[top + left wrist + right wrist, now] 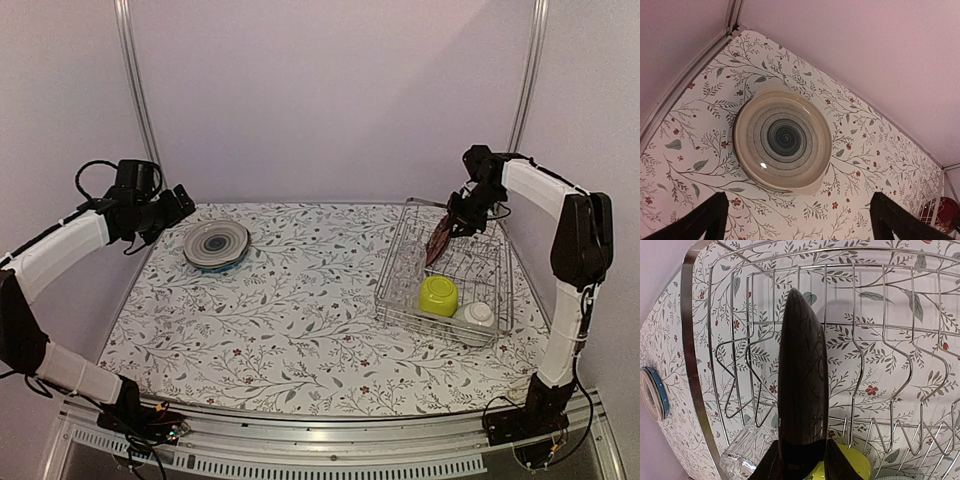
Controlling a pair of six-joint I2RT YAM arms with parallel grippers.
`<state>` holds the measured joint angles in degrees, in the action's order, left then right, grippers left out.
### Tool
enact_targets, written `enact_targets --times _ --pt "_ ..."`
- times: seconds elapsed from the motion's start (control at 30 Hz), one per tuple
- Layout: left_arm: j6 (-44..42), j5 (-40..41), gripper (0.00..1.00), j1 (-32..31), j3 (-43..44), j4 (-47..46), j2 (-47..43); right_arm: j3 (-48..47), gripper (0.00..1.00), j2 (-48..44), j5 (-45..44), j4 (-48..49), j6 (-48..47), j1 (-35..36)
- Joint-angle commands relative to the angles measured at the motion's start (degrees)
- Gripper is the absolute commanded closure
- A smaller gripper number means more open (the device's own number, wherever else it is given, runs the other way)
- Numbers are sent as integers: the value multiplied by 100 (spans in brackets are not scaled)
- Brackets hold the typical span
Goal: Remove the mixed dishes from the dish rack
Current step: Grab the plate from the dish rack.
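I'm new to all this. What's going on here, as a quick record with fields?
Right gripper: closing on red floral plate, on edge at the dish rack
Left gripper: open, empty, near grey ringed plate
Stack on table: grey ringed plate atop pale blue-green plate
Also in rack: lime-green bowl, small whitish bowl, clear glass

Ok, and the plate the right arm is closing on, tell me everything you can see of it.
The red plate stands on edge, tilted, over the far left part of the dish rack. It looks dark red from above, and nearly black and glossy edge-on in the wrist view. The right end effector is closing on its rim, a finger on each side. Whether it touches the wires cannot be told.
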<state>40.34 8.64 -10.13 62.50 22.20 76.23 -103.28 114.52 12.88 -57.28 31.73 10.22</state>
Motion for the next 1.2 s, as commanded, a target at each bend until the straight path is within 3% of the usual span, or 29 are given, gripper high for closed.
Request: enact_targets --times 0.0,0.77,1.17 --pt "-6 57 1 -68 25 -4 79 -234 71 241 -181 -258 -233 77" --pt "-37 56 1 -32 -9 -36 88 -1114 79 986 -474 -748 -290 367" --pt "-1 -8 0 -23 -27 -93 126 -1322 88 579 -357 -847 -88 366"
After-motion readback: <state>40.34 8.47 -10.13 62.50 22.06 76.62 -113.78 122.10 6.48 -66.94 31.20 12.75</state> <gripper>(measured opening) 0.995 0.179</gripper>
